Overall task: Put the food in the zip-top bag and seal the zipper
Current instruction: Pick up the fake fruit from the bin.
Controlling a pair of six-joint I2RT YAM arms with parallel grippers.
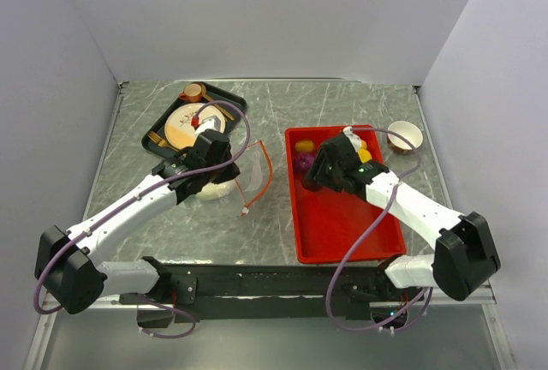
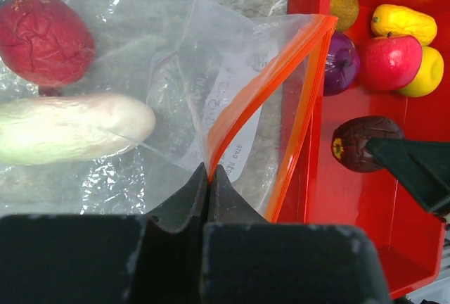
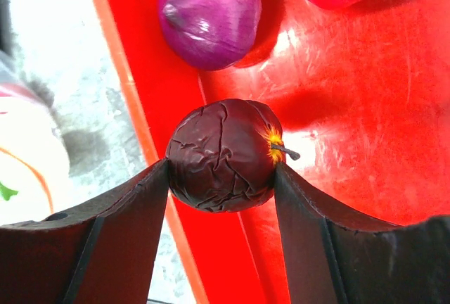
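Only the wrist views reveal it: left fingers [image 2: 181,209] pinch the zipper [image 2: 261,98], right fingers [image 3: 123,216] clasp the maroon fruit [image 3: 221,155]

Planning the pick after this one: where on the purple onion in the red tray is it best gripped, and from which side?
Probably from straight above, fingers across the round middle of the purple onion. The wall of the red tray sits close on one side and the red apple on the other, so a sideways approach looks blocked.
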